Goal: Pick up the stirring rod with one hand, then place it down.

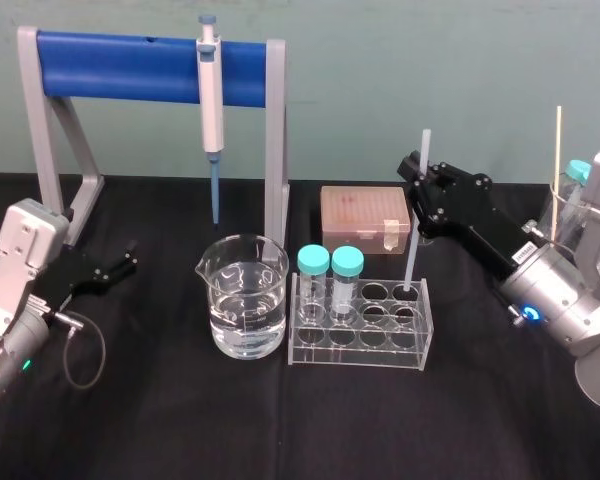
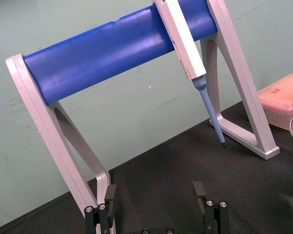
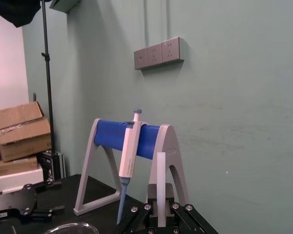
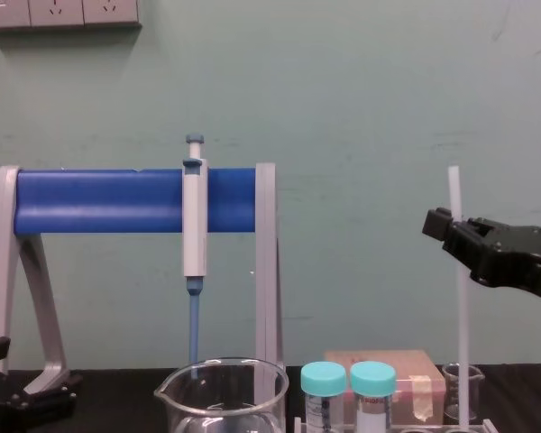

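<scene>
The stirring rod is a thin white translucent rod standing upright, its lower end in a back right hole of the clear tube rack. My right gripper is shut on the rod's upper part, with a short length sticking out above the jaws. From the chest the rod rises from the rack past the black right gripper. In the right wrist view the rod stands between the right gripper fingers. My left gripper rests open at the far left of the table, with nothing between its fingers.
A glass beaker of water stands left of the rack. Two teal-capped tubes sit in the rack. Behind them a white-and-blue pipette hangs on a blue-barred stand. A pink tip box lies behind the rack, and glassware stands far right.
</scene>
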Action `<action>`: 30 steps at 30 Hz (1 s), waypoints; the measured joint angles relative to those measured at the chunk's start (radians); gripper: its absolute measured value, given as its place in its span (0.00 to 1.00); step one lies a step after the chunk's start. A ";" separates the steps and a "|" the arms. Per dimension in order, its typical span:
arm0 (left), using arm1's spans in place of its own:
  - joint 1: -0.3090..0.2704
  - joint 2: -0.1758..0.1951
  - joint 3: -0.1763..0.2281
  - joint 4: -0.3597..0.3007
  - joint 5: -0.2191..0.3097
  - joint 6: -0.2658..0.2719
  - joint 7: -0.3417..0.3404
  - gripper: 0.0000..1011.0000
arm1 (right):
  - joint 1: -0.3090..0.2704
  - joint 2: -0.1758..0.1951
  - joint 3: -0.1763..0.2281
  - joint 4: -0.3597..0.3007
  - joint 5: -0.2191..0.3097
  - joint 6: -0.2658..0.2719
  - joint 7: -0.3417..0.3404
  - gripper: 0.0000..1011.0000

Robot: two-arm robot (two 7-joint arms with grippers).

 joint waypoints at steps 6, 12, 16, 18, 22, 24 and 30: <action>0.000 0.000 0.000 0.000 0.000 0.000 0.000 0.99 | 0.024 -0.014 -0.020 0.040 -0.019 -0.015 0.004 0.08; 0.000 0.000 0.000 0.000 0.000 0.000 0.000 0.99 | 0.039 -0.021 -0.034 0.069 -0.048 -0.036 0.004 0.08; 0.000 0.000 0.000 0.000 0.000 0.000 0.000 0.99 | 0.045 -0.024 -0.038 0.085 -0.067 -0.044 0.002 0.08; 0.000 0.000 0.000 0.000 0.000 0.000 0.000 0.99 | 0.045 -0.024 -0.038 0.089 -0.071 -0.045 0.000 0.08; 0.000 0.000 0.000 0.000 0.000 0.000 0.000 0.99 | 0.047 -0.029 -0.040 0.100 -0.078 -0.046 -0.003 0.08; 0.000 0.000 0.000 0.000 0.000 0.000 0.000 0.99 | 0.047 -0.031 -0.041 0.108 -0.081 -0.045 -0.005 0.08; 0.000 0.000 0.000 0.000 0.000 0.000 0.000 0.99 | 0.046 -0.037 -0.041 0.124 -0.087 -0.043 -0.010 0.08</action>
